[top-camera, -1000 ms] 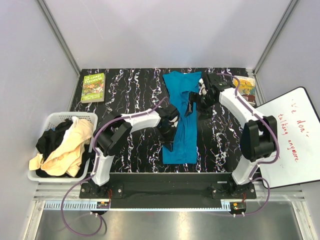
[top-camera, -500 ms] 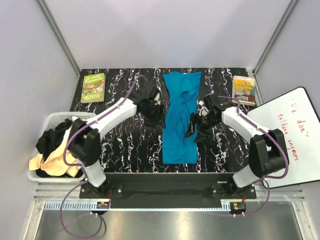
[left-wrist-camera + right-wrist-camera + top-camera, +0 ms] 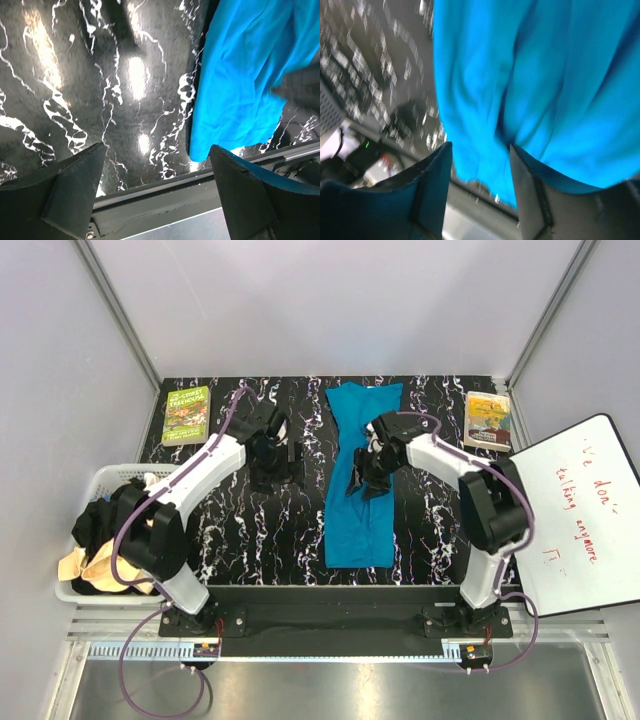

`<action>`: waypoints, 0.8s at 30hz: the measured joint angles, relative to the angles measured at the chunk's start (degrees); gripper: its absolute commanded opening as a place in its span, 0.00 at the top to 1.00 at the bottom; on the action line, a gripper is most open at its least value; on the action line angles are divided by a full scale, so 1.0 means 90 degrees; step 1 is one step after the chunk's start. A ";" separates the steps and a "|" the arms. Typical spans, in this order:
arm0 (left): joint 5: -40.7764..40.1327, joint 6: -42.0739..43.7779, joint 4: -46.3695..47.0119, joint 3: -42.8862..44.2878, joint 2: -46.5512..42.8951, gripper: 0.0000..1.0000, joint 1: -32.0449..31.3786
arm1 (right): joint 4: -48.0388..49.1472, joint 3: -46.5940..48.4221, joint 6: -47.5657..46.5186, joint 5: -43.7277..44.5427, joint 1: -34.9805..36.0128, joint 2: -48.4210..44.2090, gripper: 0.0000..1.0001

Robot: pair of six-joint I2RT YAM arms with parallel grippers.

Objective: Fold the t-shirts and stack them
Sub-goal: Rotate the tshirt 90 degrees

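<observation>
We find the left gripper (image 3: 156, 147) just left of the teal t-shirt (image 3: 362, 480), fingers wide apart and empty, and the right gripper (image 3: 480, 146) above its middle, fingers partly apart.

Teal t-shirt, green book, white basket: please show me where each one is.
teal t-shirt (image 3: 360, 525), top external view, lower half of the cloth
green book (image 3: 186, 415), top external view, middle of its cover
white basket (image 3: 118, 471), top external view, its far rim

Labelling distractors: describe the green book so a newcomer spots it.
Start at the black marbled table and go to its far left corner, beyond the white basket. The green book lies flat there; the other book, far right, has a yellowish cover.
</observation>
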 measured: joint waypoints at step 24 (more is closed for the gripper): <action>-0.0180 -0.0143 -0.0053 -0.0449 -0.0476 0.09 -0.0002 | 0.0134 0.1311 -0.0119 0.0534 -0.0007 0.1498 0.69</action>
